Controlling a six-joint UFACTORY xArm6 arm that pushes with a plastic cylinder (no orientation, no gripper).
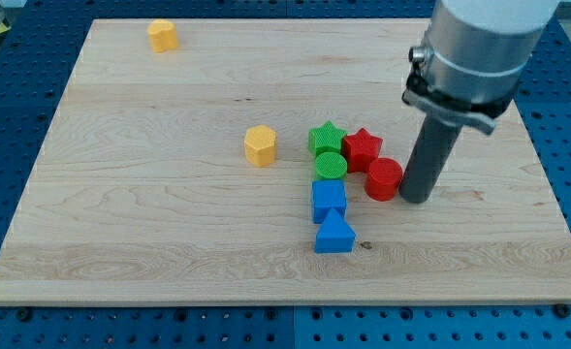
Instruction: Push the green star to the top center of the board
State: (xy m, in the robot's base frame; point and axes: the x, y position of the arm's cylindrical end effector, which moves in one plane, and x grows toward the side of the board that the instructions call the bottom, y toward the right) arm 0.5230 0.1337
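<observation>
Our tip (414, 199) beside red cylinder (384, 179) | no pincer visible, can't tell | circle below green star (327, 137), nudge straight upward

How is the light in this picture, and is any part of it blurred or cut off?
Camera view: light is even and soft, with only short shadows beside the blocks, such as the green star; no strong glare on the wooden board; blocks look sharp; the arm's grey housing is cut off by the view's top; my tip stands just right of the red cylinder.
</observation>
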